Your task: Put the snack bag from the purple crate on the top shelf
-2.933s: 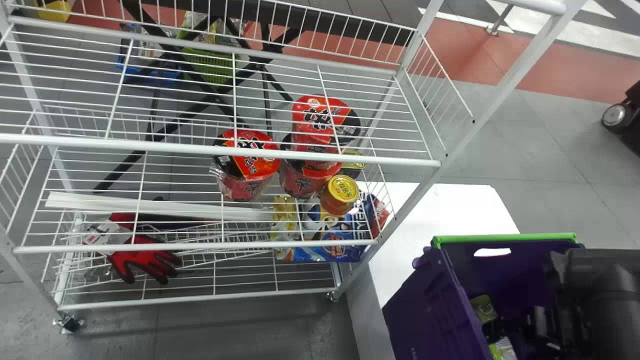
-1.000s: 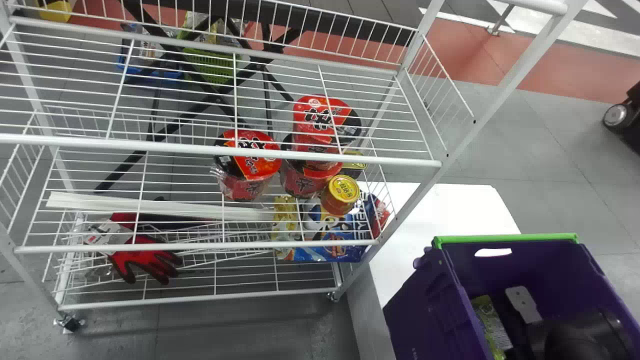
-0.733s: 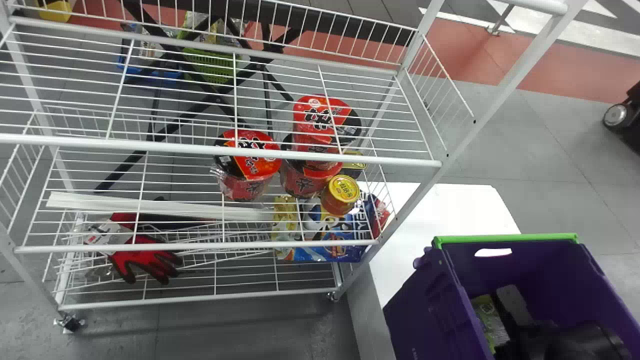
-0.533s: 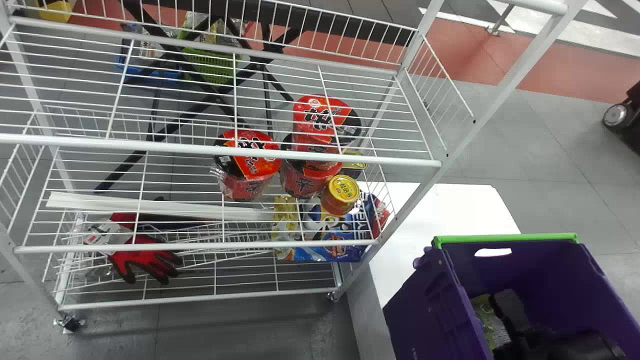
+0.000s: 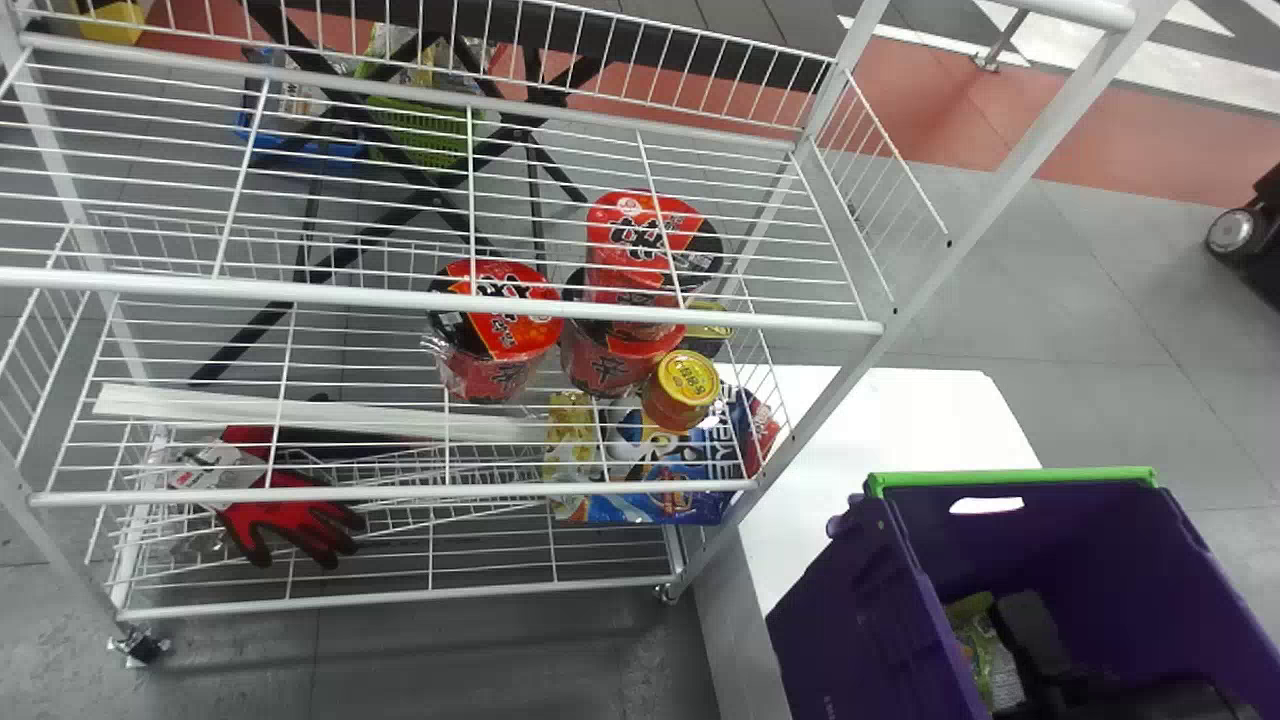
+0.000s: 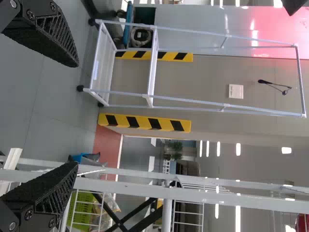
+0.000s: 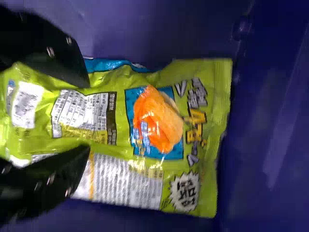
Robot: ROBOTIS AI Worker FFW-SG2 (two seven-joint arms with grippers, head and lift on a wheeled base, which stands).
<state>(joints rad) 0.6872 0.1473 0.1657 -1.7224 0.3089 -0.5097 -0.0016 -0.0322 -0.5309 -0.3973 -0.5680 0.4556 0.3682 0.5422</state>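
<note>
Along the crate's left wall (image 5: pixel 860 600), the snack bag (image 7: pixel 120 145) (lime-green) lies lengthwise.

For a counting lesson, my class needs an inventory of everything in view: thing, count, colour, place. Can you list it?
Wire rack: one, white, centre-left
Noodle tubs: three, red-black, rack
Yellow-lidded jars: two, beside tubs
Packets: count unclear, blue and yellow, below jars
Work glove: at least one, red-black, low in rack
Strips: count unclear, white, rack
Basket: one, green, behind rack
Tray: one, blue, beside basket
Purple crate: one, green-edged, right of rack
Snack bag: one, green, in crate
Tabletop: one, white, by crate
Frame rack: one, white, far wall
Left gripper: one, black, raised near rack
Right gripper: one, black, at snack bag
</note>
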